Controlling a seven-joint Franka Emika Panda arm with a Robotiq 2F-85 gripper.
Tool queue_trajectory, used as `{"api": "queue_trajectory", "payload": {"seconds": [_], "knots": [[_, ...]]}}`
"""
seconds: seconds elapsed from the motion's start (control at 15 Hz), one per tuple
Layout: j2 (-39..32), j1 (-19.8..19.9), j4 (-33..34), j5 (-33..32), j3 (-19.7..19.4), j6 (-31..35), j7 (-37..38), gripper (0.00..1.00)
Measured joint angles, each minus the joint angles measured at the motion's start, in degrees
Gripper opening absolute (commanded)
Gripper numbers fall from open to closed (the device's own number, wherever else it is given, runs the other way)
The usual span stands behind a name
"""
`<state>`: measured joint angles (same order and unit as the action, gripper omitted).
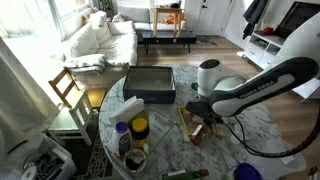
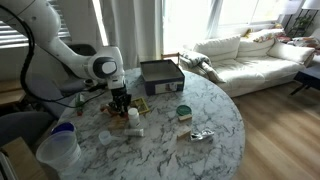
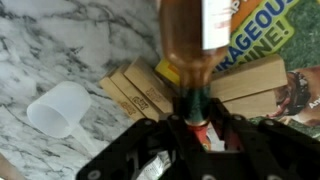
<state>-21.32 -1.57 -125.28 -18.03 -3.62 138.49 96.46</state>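
**Gripper clamped on the capped end of an amber bottle over wooden blocks**

Closest to the wrist camera is the black gripper (image 3: 197,122). Its jaws are drawn in narrow and pressed on the capped end of an amber bottle (image 3: 193,40). The bottle is smooth, see-through brown plastic with a pale label. It tapers to a green neck band and a red cap (image 3: 197,100) pinched between the fingers. Whether it stands or hangs I cannot tell.

Right beneath the bottle lie flat wooden blocks (image 3: 140,90), light-coloured, rectangular and fanned out side by side. A printed magazine (image 3: 262,30) with blue lettering on green and yellow lies just beyond them.

Beside the blocks is a white plastic scoop (image 3: 62,108), round-bowled and showing nothing inside.

Everything rests on a round table (image 2: 215,100) of white marble with grey veins. In an exterior view the gripper (image 2: 120,100) sits toward the edge nearest the arm.

Near it, further in, is a shallow black rectangular tray (image 2: 160,75); its contents cannot be made out.

Toward the middle stands a small round green tin (image 2: 183,112), lid on. A crumpled silvery wrapper (image 2: 201,135) lies beyond it.

At the near edge stands a clear plastic pitcher (image 2: 60,148) with a blue lid.
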Motion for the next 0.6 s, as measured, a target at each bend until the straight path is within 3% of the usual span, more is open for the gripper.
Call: {"api": "queue_trajectory", "payload": {"seconds": [0.6], "knots": [[2.01,-6.75,1.13,-2.22,-0.88,-3.67,4.49,0.08]]}}
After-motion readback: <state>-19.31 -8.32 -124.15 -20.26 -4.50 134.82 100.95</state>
